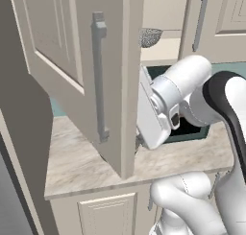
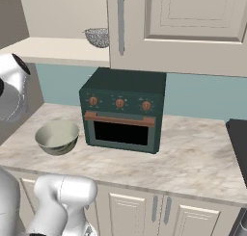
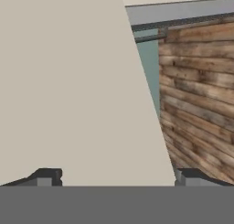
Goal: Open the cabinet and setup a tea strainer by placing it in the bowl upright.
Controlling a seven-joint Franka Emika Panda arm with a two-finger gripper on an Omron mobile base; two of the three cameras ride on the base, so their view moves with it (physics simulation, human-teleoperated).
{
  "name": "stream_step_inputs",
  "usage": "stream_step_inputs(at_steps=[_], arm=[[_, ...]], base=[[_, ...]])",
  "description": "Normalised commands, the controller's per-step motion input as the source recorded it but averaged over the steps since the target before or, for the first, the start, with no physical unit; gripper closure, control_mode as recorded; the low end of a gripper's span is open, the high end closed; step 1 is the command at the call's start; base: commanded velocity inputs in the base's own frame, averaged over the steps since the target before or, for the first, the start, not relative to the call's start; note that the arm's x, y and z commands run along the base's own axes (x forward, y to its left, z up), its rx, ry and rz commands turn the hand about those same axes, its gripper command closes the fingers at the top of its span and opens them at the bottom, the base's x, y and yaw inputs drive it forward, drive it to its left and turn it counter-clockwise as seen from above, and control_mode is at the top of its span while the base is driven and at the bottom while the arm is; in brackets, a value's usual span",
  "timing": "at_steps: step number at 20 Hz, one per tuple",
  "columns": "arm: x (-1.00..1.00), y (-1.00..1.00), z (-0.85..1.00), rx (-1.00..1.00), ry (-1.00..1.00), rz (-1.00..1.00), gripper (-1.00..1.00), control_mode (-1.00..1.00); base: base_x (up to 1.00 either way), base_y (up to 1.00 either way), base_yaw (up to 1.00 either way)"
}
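The cabinet door stands swung open toward me, its long silver bar handle facing the left base view. My gripper is open right up against the door's plain beige face, with nothing between its fingertips. In the left base view the hand sits just behind the door's free edge. The tea strainer rests on the open cabinet's shelf. The bowl stands upright on the counter, left of the oven.
A dark green toaster oven stands on the marble counter under a closed neighbouring cabinet door. A black cooktop edge lies at the far right. A wooden plank floor shows beyond the door.
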Motion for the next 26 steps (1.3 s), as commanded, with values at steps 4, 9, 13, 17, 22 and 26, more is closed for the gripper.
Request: stream_step_inputs(at_steps=[4, 9, 13, 17, 22, 26], arm=[[0.0, 0.64, 0.0, 0.0, 0.0, 0.05, -1.0, -1.0], [0.0, 0.65, 0.0, 0.0, 0.0, 0.03, -1.0, -1.0], [-0.02, 0.58, -0.04, 0.0, 0.0, 0.0, -1.0, -1.0], [-0.02, 0.22, -0.06, 0.0, 0.0, 0.0, -1.0, -1.0], [0.04, -0.17, -0.3, -0.08, -0.05, 0.0, -1.0, -1.0], [0.29, -0.41, -0.24, -0.24, -0.14, 0.0, -1.0, -1.0]], base=[[0.0, 0.0, 0.0], [0.0, 0.0, 0.0], [0.0, 0.0, 0.0], [0.0, 0.0, 0.0], [0.0, 0.0, 0.0], [0.0, 0.0, 0.0]])
